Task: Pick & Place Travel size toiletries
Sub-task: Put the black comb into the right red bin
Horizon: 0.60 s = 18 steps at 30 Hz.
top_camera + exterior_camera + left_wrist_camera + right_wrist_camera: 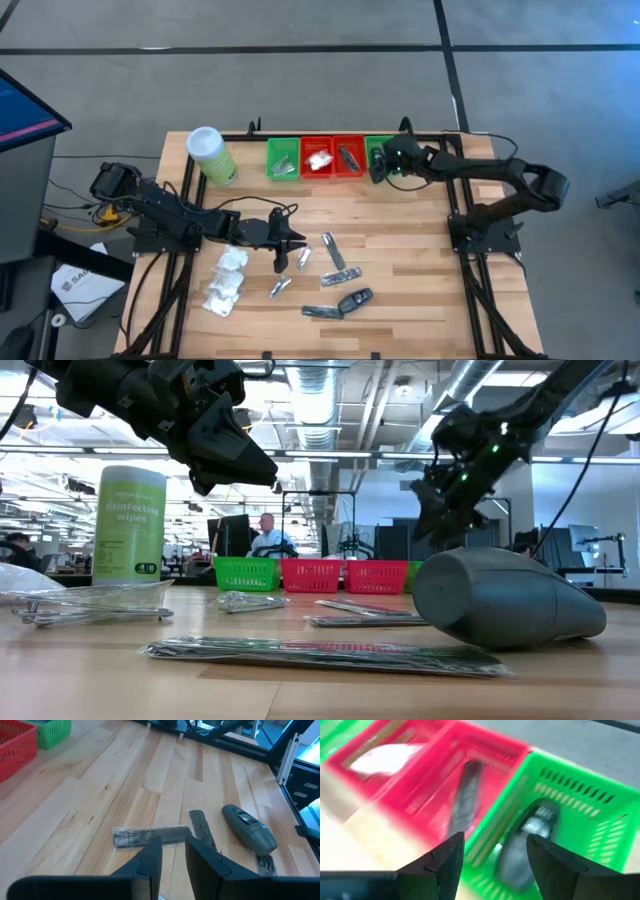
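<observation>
Your right tool is up at the back row of trays, poised over the far-right green tray, fingers spread wide with nothing between them, and a grey oblong piece is lying inside that tray right below. So part of the sorting looks done: there's a white packet in the red tray, a dark piece in the next red tray, and something silvery in the left green tray. Plenty left, though. Your left tool sits well above mid-worktop, fingers slightly parted and empty, with a packaged dark comb just ahead of it. Still loose on the worktop you've got the cluster of white puffy packets, a couple of small silver sachets, slim wrapped strips and a dark grey oblong piece toward the front. I'd call it well under halfway. The surface is pale wooden planking, dry and uncluttered around the items; a green wipes canister stands at the back left corner. Beyond the worktop it's an open lab floor with desks, monitors and a person seated far off.
</observation>
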Tool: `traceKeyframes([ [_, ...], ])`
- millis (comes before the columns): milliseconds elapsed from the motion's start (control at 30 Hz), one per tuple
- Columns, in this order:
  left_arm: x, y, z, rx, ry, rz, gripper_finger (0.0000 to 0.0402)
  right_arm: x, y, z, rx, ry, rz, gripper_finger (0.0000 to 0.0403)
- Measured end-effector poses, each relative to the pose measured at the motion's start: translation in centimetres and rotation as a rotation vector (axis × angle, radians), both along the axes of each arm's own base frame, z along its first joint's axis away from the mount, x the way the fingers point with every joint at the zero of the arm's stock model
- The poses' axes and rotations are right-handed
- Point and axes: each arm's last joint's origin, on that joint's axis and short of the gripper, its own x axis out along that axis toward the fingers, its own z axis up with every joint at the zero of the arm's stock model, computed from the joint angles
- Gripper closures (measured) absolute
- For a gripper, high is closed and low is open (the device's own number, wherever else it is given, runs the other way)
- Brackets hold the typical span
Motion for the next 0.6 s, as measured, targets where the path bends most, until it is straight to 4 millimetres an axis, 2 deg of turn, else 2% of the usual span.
traceKeyframes([
  [300, 0.0, 0.0, 0.0, 0.001, 0.0, -0.001, 0.0326, 1.6, 7.3, 2.3, -0.025, -0.046, 0.295, 0.0214],
  [600, 0.0, 0.0, 0.0, 0.001, 0.0, -0.001, 0.0326, 3.5, 14.7, 1.8, -0.019, -0.086, 0.594, 0.0217],
])
